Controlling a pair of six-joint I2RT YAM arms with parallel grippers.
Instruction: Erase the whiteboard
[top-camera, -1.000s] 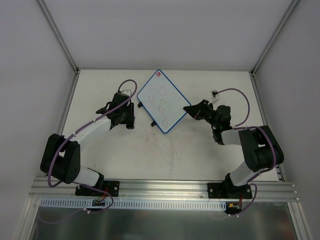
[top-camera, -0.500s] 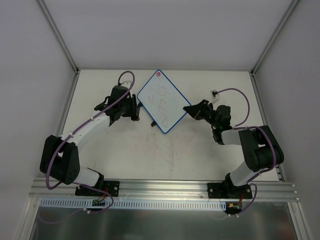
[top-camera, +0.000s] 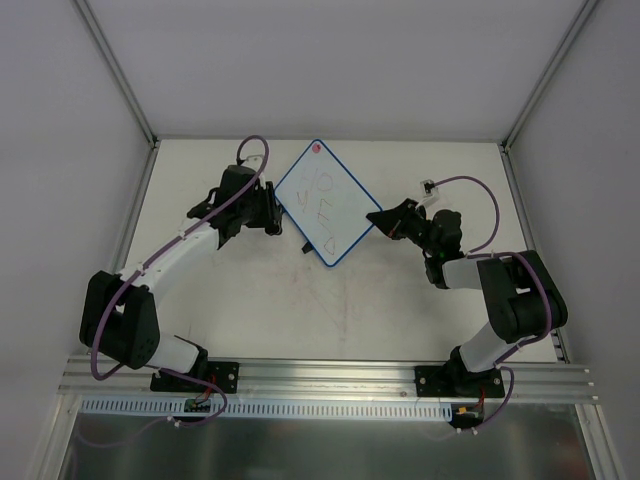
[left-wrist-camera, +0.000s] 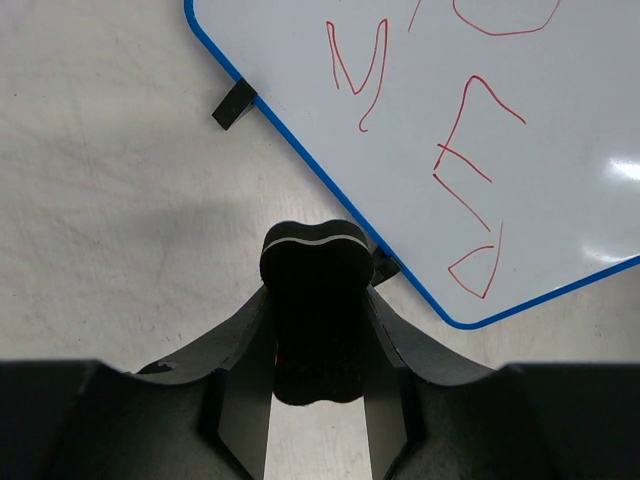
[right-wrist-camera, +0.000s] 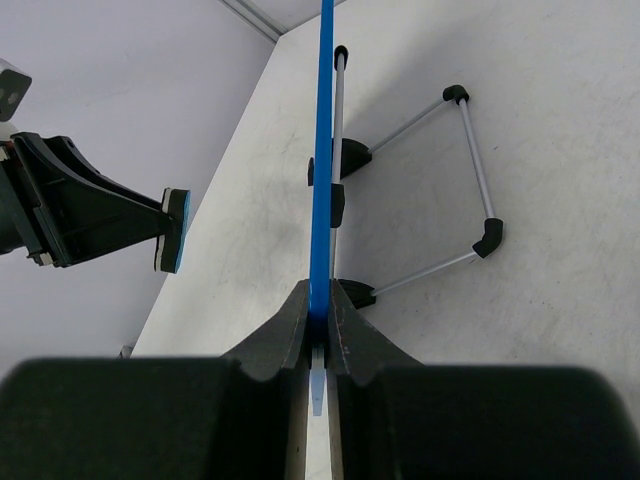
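The whiteboard (top-camera: 323, 203) stands tilted like a diamond at the back middle, blue-framed, with a pink-red dot at its top corner and red scribbles (left-wrist-camera: 470, 170) on its face. My right gripper (top-camera: 376, 218) is shut on its right blue edge (right-wrist-camera: 322, 150); the jaws pinch the frame (right-wrist-camera: 320, 315). My left gripper (left-wrist-camera: 318, 292) is shut on the black bone-shaped eraser (left-wrist-camera: 313, 260), just short of the board's lower left edge, close to a black tab (left-wrist-camera: 385, 265). The top view has that left gripper (top-camera: 272, 213) beside the board's left corner.
A folding wire stand (right-wrist-camera: 470, 170) with black feet lies on the table behind the board. A second black tab (left-wrist-camera: 234, 104) sticks out of the frame. Enclosure walls close the table on three sides, with an aluminium rail (top-camera: 330, 375) at the near edge.
My left arm has carried the eraser away from the near side and rightward, up to the board's left edge. The right arm and the board have stayed put.
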